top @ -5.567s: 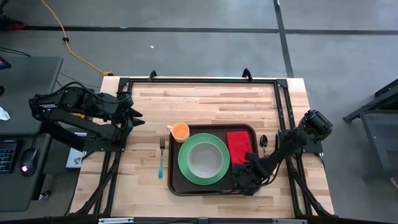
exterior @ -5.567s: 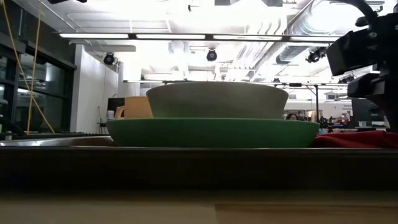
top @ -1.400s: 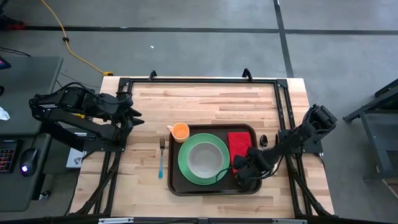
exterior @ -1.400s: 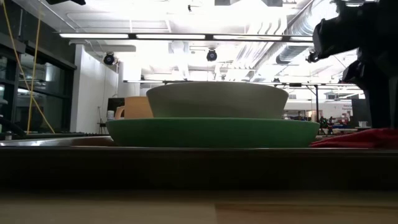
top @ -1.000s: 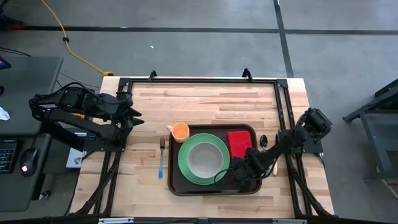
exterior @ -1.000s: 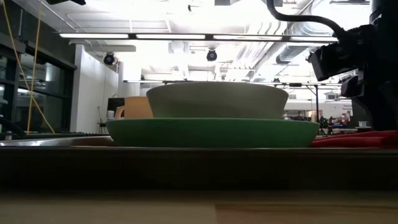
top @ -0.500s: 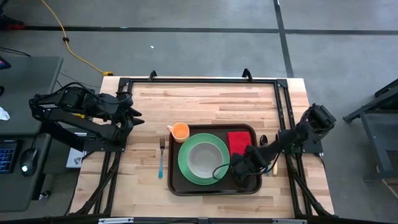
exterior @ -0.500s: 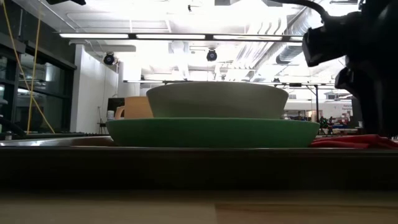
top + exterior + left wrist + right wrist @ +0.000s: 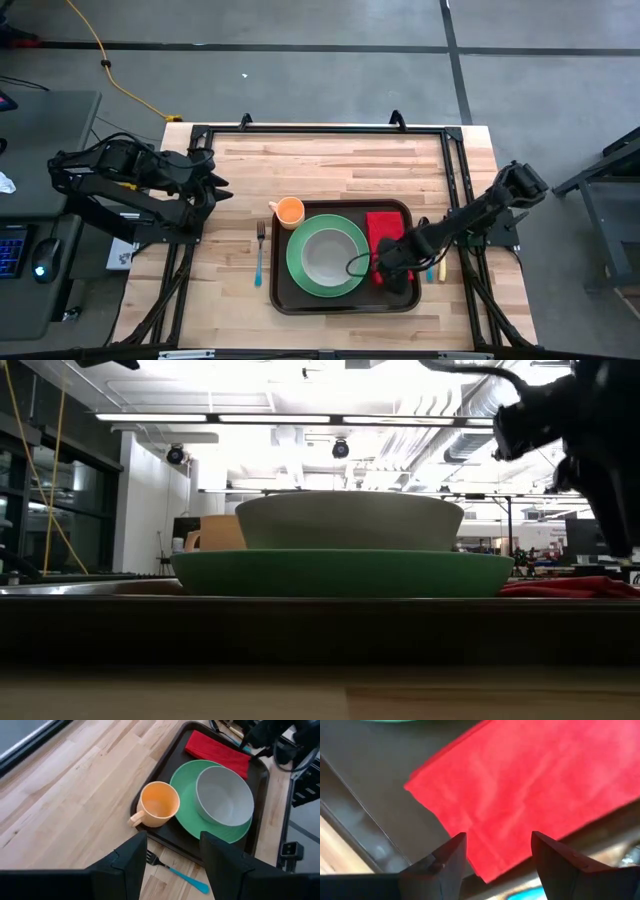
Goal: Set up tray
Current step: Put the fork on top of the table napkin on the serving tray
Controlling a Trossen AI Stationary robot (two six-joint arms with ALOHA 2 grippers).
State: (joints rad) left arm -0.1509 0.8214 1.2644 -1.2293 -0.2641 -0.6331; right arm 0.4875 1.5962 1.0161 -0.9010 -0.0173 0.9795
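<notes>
Tray [image 9: 283,296] judging stiff, smooth, loaded: gripping at raised rim; right gripper [image 9: 384,268] hovering open-jawed, empty, over napkin [image 9: 381,232]

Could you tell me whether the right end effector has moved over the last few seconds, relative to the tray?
Yes. The right end effector has lifted and shifted a little toward the tray's back and now hovers open over the red napkin inside the tray, rather than near the tray's corner.

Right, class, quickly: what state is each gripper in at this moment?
Left gripper: open, empty, parked over the table's left side.
Right gripper: open, empty, just above the red napkin on the tray.
</notes>
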